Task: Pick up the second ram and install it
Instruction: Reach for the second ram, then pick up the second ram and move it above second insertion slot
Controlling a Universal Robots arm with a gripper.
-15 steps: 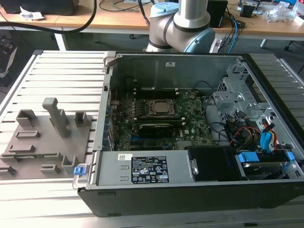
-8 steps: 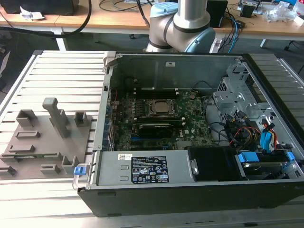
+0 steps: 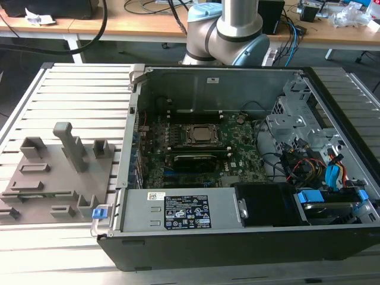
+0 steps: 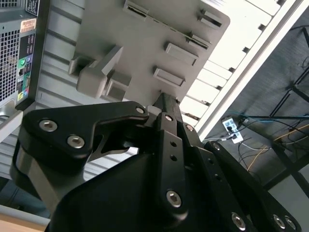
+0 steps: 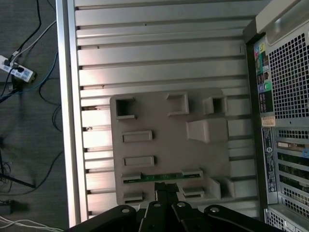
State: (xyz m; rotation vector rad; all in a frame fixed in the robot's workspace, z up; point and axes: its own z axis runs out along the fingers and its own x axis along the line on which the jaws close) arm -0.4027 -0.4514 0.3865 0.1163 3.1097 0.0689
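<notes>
The second ram [image 5: 159, 177] is a thin green stick lying in the grey holder plate [image 5: 164, 145], bridging two small holder blocks. My gripper [image 5: 167, 189] hangs high above that plate, its black fingertips pressed together with nothing between them. In the first wrist view the tips line up just beside the green stick. In the second wrist view the gripper [image 4: 164, 99] points at the plate's [image 4: 145, 43] edge. The open computer case [image 3: 237, 148] with its motherboard [image 3: 196, 148] lies on the exterior view's right of the holder plate [image 3: 53, 178].
The holder plate and the case rest on a slatted metal table [image 3: 77, 95]. A tall grey post [image 3: 68, 142] and several blocks rise from the plate. The case's rear panel [image 5: 285, 121] sits close beside the plate. Cables and a power strip [image 5: 17, 72] lie on the floor.
</notes>
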